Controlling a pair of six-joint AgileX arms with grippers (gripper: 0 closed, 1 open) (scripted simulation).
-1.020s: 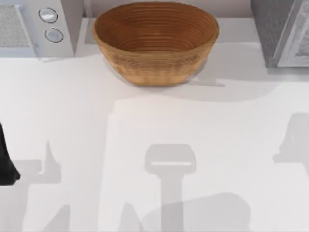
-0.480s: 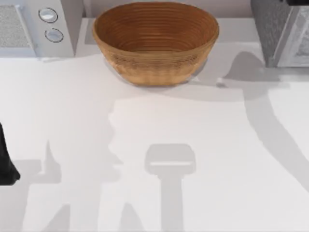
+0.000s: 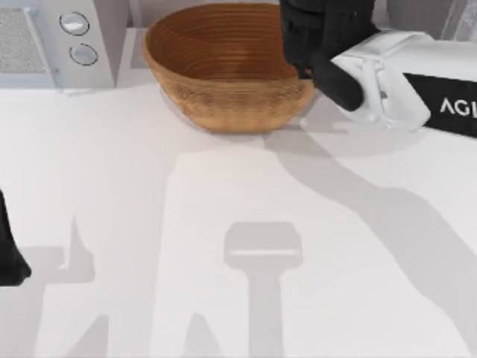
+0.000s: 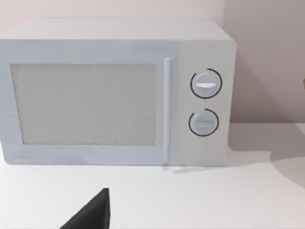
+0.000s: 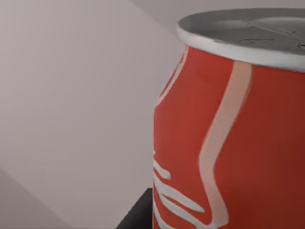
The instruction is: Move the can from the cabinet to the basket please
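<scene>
Since half a second ago, the right arm (image 3: 402, 86) has been swung in from three o'clock, so that the right gripper (image 3: 320, 33) is placed over the basket (image 3: 223, 74) at its two o'clock rim. The can (image 5: 233, 143) is seen close against that gripper, apparently grasped. The left gripper (image 3: 9, 253) is parked at nine o'clock; its state cannot be told.

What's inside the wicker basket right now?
The brown woven wicker basket shows bare ribbed rings inside, no can resting there. The right gripper covers its right rim, hiding that part.
</scene>
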